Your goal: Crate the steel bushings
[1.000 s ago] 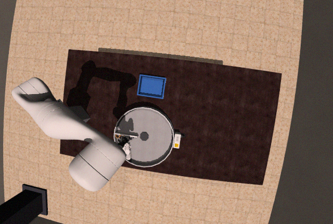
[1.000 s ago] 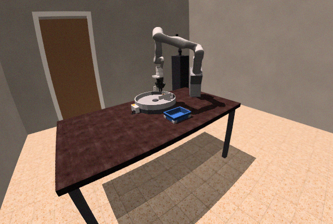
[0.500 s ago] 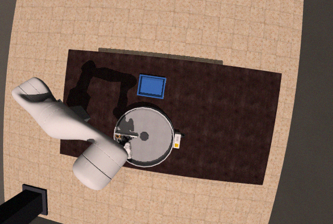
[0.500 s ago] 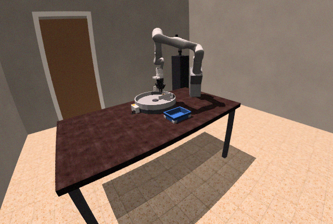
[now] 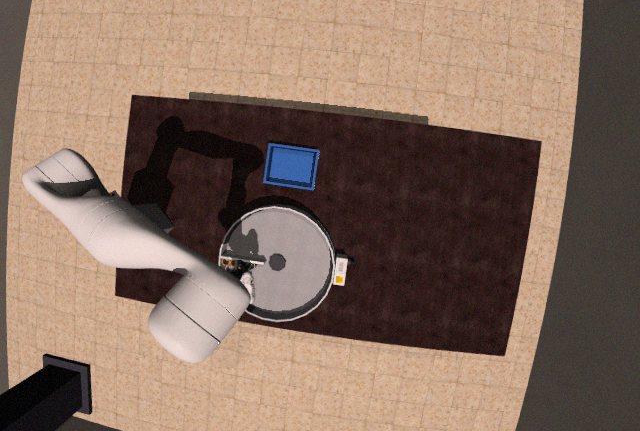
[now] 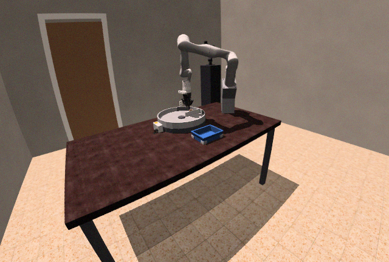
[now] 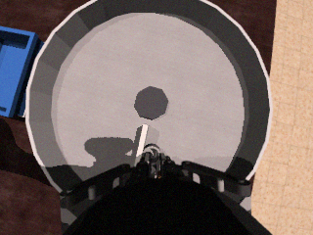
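Grey round turning table (image 7: 254,73) | pale ring bushing (image 7: 152,148) | jaws nearly closed, empty

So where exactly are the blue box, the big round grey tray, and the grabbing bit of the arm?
Blue rectangular crate (image 5: 272,178): top view, on its left wall.
Round grey turning table (image 5: 305,307): top view, on its pale outer rim.
Black tool (image 6: 188,105): exterior view, at its fingertips, low over the turning table.

The turning table (image 6: 171,123) is set on the table (image 6: 125,162). The crate (image 6: 207,134) is placed just beside it, with the gripper (image 6: 188,106) positioned over the turning table's disc.
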Action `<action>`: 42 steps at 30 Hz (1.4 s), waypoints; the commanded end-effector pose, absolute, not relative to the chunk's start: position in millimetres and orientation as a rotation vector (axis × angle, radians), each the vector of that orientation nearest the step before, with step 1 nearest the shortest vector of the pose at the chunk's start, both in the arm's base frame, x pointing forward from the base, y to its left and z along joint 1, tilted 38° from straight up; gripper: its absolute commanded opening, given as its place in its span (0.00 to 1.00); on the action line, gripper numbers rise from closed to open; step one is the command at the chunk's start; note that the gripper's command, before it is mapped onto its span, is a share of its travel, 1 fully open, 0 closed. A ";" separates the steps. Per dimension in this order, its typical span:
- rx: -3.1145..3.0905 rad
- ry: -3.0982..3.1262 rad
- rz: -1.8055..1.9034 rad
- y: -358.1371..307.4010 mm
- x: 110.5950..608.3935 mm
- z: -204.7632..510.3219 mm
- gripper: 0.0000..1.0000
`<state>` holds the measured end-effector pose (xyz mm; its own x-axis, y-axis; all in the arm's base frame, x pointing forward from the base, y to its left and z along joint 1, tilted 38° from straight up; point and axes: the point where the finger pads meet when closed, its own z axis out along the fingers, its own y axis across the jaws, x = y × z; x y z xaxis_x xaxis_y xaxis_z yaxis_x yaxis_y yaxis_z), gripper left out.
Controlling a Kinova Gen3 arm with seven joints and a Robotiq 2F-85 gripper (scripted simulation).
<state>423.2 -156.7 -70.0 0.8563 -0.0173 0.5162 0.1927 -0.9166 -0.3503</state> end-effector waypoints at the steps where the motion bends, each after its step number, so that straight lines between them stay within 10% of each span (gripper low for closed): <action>1: -2.638 -0.129 -0.740 -156.6 424.8 -71.8 0.14; 42: -2.653 -0.145 -0.737 -154.9 432.9 -86.1 0.14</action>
<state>432.8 -151.4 -83.4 0.8557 -0.0090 0.5174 0.1981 -0.9180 -0.3435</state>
